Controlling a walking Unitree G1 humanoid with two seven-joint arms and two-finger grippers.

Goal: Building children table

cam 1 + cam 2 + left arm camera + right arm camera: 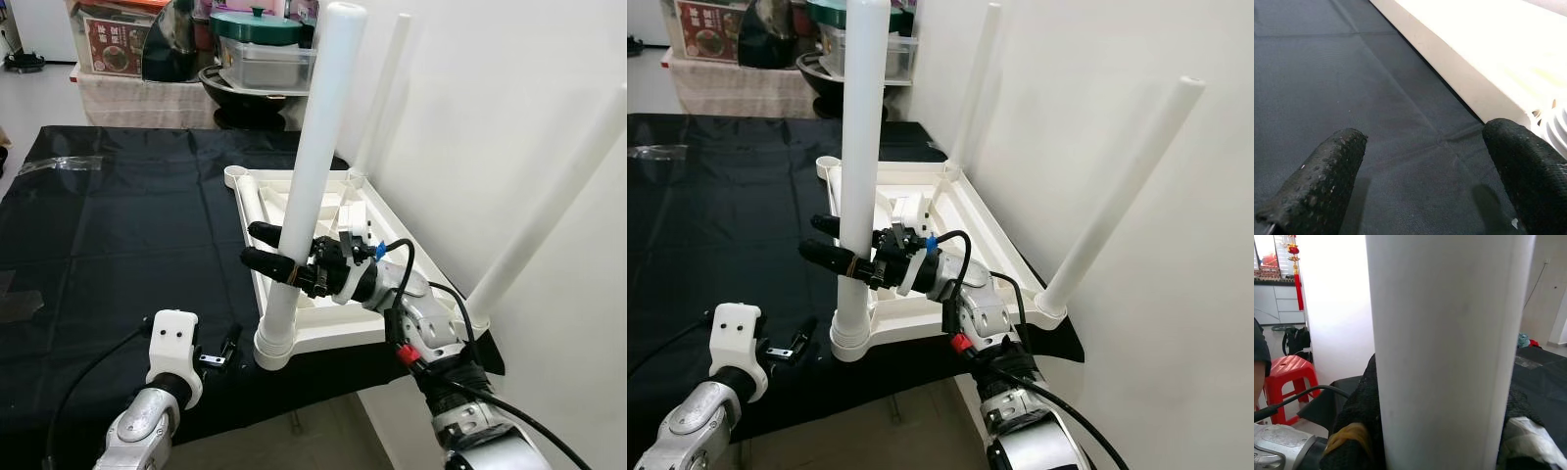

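Your right gripper [277,252] pinches the leg [311,186] above its socket [275,349]; it leans, so forcing it may cross-thread. Left gripper [1425,166] hangs spread.

Stood against a plain white wall [490,88]; lay on a black cloth [118,215]. Beyond, a shelf [147,98] of cookware; red stool [1290,377] on pale floor.

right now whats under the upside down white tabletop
A black cloth lies under the white tabletop and spreads out past it. The right gripper holds the near leg. Whatever lies beneath the cloth is covered.
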